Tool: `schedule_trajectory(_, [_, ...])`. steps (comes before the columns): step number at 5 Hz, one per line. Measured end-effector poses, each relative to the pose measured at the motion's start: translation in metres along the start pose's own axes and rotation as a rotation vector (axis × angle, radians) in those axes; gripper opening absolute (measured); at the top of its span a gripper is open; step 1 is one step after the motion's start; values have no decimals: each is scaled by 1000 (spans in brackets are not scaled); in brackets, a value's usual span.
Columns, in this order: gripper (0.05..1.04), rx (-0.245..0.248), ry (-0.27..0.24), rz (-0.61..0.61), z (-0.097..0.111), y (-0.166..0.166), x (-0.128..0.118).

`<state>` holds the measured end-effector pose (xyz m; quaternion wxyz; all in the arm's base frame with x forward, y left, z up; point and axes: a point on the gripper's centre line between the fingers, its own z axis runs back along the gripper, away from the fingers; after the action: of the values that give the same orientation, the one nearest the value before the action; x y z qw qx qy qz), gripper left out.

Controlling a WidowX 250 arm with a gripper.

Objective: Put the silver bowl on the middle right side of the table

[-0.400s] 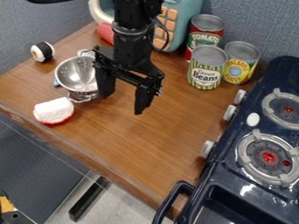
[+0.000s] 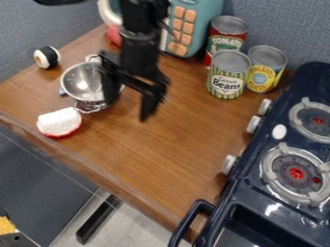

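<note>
The black gripper (image 2: 128,107) hangs over the left part of the wooden table, its two fingers spread apart with nothing held between them. One finger overlaps the right side of the silver bowl (image 2: 82,81), a small colander-like bowl with wire handles standing upright at the table's left. The other finger is to the right, over bare wood. Whether the nearer finger touches the bowl, I cannot tell.
A white and red toy (image 2: 59,122) lies just below the bowl, and a sushi-like toy (image 2: 47,57) at the upper left. Cans (image 2: 228,75) stand at the back right near a teal toy (image 2: 184,29). A dark stove (image 2: 277,159) borders the table's right.
The gripper has shifted a little left and slightly up in the view, toward the bowl. The bowl has not moved.
</note>
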<state>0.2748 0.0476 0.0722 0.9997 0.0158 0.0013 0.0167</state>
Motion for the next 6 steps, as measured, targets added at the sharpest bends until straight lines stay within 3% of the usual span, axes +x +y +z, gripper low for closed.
schedule_trajectory(2, [999,-48,-1,31,-6,43,15])
schedule_trajectory(3, [999,-45,4,-3,-13,54,26])
schedule_trajectory(4, [999,-5,21,-5,-29,64,33])
schedule_trajectory(6, [997,50,20,-30,-44,40,40])
